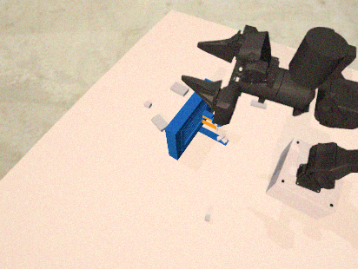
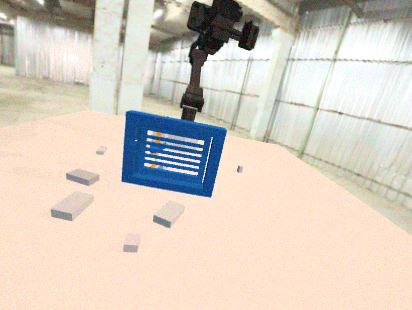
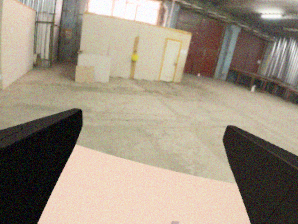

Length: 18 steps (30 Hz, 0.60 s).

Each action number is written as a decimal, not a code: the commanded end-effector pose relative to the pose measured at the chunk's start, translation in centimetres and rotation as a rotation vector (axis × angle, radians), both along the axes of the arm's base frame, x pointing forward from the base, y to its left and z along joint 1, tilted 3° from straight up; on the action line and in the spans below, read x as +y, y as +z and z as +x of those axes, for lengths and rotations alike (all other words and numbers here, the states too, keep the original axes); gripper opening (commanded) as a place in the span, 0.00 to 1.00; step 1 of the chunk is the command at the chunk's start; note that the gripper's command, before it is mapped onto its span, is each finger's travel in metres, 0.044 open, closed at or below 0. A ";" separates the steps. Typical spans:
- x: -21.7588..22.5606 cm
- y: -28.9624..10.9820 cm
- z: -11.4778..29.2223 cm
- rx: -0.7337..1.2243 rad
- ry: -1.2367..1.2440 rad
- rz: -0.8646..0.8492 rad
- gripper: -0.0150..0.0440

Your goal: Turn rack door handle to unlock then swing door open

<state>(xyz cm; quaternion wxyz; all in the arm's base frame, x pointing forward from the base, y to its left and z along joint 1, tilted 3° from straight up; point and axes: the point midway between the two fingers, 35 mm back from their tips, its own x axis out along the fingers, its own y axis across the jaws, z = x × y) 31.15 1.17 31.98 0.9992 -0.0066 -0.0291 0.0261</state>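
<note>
Rack door assembly (image 1: 188, 127) (image 2: 174, 188), blue, upright on the pale tabletop (image 1: 109, 195) (image 2: 300, 250) (image 3: 135, 192), near the middle of the exterior view. Slatted face within a thick rectangular border; light horizontal gaps between slats, with orange bars (image 1: 209, 123) partly visible through them in the exterior view. Blue strip (image 1: 213, 136) reaching out from the lower side of the assembly in the top view, with small white pieces (image 1: 222, 139) near its outer end. Handle's turn and door's angle: cannot be told from these views.

Gripper (image 1: 190, 61) (image 2: 224, 25) (image 3: 156, 125) released, fingers wide apart, nothing between them; raised above the assembly in the exterior view and overlapping part of it in the top view. Floor and table edge beyond the fingertips in the wrist view.

Scattered around the assembly: a flat grey block (image 1: 179, 88) (image 2: 72, 206), another grey block (image 1: 160, 122) (image 2: 169, 214) and a small grey block (image 1: 148, 104) (image 2: 132, 243), all lying on the tabletop.
</note>
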 end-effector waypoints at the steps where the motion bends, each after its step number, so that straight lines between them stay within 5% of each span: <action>1: 0.0 -0.1 0.1 0.005 -0.001 -0.001 0.89; 4: -0.6 -1.1 0.9 0.076 -0.018 -0.011 0.75; 18: -4.0 -7.6 4.0 0.501 -0.100 -0.039 0.75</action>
